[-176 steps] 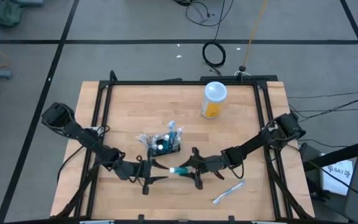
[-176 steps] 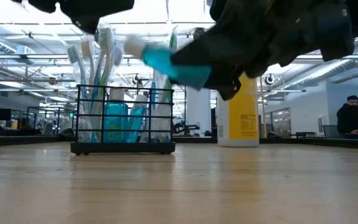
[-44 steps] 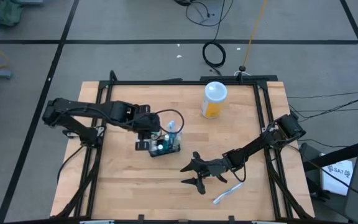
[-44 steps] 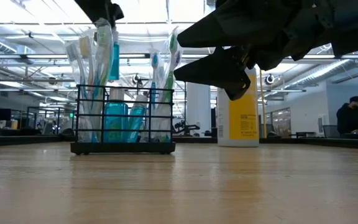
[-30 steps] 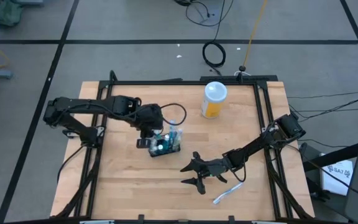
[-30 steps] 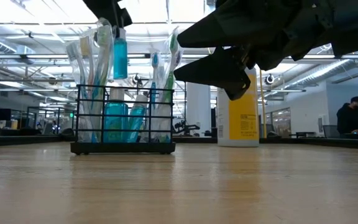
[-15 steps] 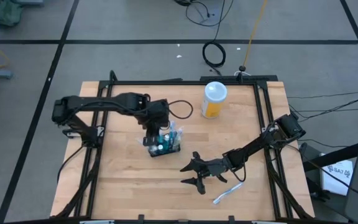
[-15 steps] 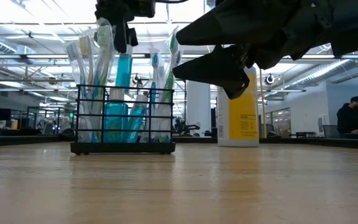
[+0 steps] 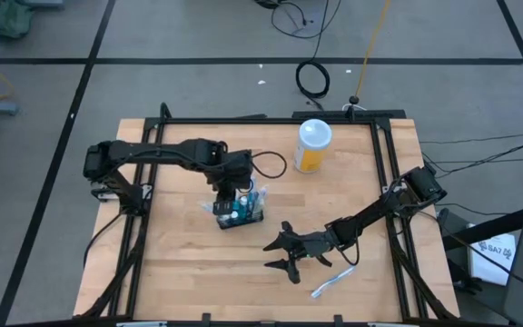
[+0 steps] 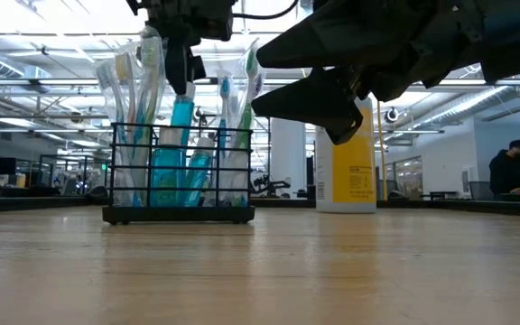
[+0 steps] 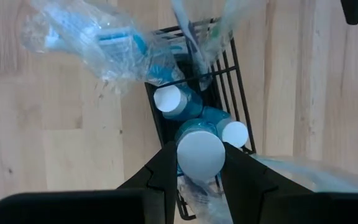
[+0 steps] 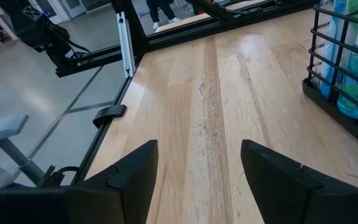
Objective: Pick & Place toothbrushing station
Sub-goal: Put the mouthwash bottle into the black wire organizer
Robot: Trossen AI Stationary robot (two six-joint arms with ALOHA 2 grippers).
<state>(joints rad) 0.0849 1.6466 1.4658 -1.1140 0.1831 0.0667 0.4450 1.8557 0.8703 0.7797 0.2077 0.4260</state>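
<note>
Teal, white-capped tube [image 11: 199, 152] upright between left gripper [image 11: 197, 163] fingers above black wire basket [image 10: 178, 171]; right gripper [image 12: 197, 163] fingers apart.

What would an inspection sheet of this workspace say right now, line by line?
Surface: pale wooden tabletop in a black frame.
Job's things: small black wire-mesh basket holding toothbrushes and teal tubes; one blue-and-white toothbrush lying loose near the front edge.
Clutter: yellow bottle with white lid.
Grippers: left gripper above the basket, fingers shut on a teal white-capped tube; right gripper open, empty, near the loose toothbrush.
Cables: coiled black cable on the floor.
Surroundings: a person seated far off.
</note>
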